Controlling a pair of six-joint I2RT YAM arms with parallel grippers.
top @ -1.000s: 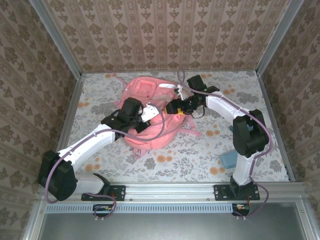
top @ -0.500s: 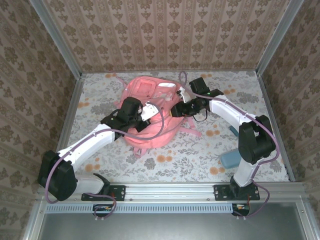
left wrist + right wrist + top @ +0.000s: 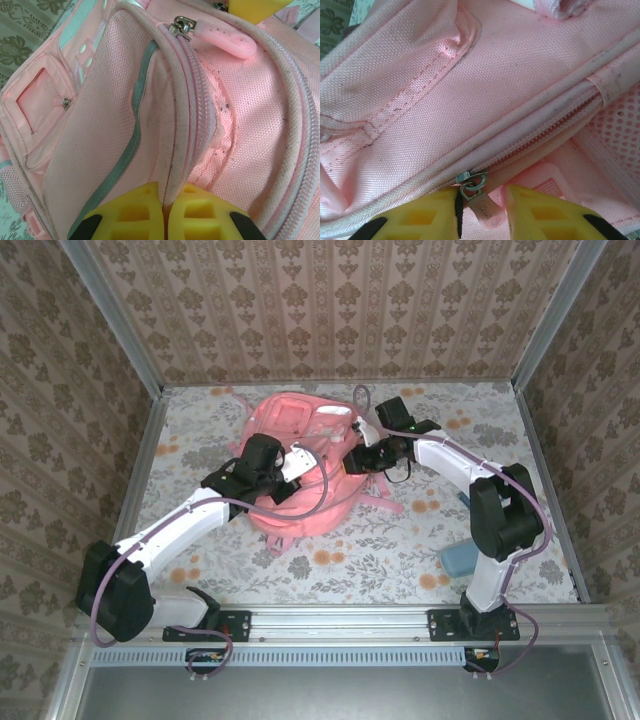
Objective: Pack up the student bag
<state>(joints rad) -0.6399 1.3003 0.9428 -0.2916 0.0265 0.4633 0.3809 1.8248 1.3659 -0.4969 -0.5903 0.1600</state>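
student bag (image 3: 305, 518) lies mid desk (image 3: 400, 540), long axis running away from my bases. left fingers (image 3: 163, 212) clamped together on piped seam (image 3: 172, 135), bag's left half. right fingers (image 3: 481, 220) at bag's right edge, straddling pink pull tab (image 3: 487, 215) below slider (image 3: 470, 186). gap narrow, can't tell if actually pinching. right arm nearer zip. track runs up-right from slider, so that's pull direction imo. overhead gives both arms on bag; right wrist cam gives zip teeth close up.
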